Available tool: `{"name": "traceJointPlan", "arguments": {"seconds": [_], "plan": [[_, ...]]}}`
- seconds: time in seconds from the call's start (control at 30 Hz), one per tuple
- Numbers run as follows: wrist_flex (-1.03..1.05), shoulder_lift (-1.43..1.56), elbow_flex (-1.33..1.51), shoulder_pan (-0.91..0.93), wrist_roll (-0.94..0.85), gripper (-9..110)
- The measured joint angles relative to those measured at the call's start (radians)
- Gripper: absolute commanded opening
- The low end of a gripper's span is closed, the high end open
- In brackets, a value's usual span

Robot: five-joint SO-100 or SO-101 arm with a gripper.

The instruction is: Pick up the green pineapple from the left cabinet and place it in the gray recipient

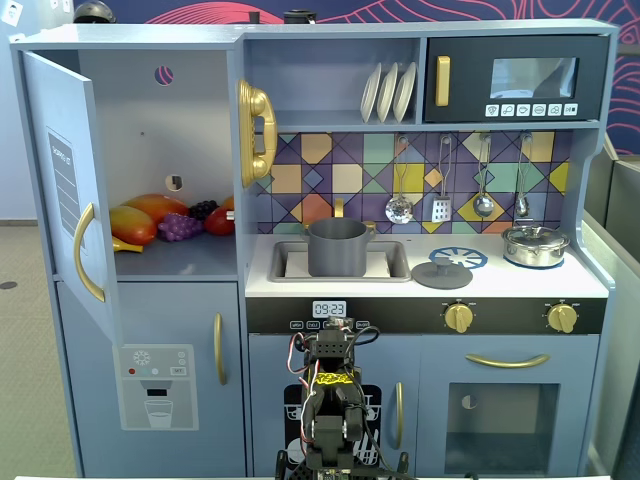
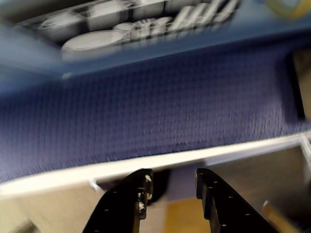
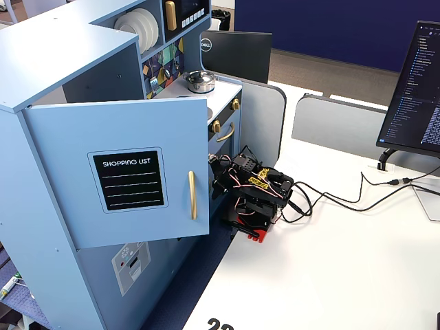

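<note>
Pale blue toy kitchen at a white desk's edge, black robot arm point(image 1: 330, 410) folded low before it.
Left cabinet point(image 1: 150, 150) stands with its gold-handled door point(image 1: 70, 190) swung open over a heap of orange, red and purple toy fruit point(image 1: 160, 220); I cannot pick out the green pineapple. Dark gray cylindrical pot point(image 1: 337, 248) sits in the sink. Black two-fingered claw point(image 2: 172, 182) is spread, holding nothing.

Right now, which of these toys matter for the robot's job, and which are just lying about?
For the job: left cabinet, door open; gray recipient in the sink; gripper, empty. The green pineapple is not visible.

Lying about: purple grapes; yellow-orange fruits; silver lidded pot; flat gray lid; plates.
</note>
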Motion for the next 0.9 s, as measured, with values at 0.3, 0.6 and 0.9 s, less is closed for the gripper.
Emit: {"name": "traceJointPlan", "arguments": {"seconds": [0.3,0.6,0.9], "plan": [[0.008,0.003,0.002,0.0,-0.038,5],[0.008,0.003,0.002,0.0,-0.032,5],[0.008,0.003,0.002,0.0,-0.029,5]]}}
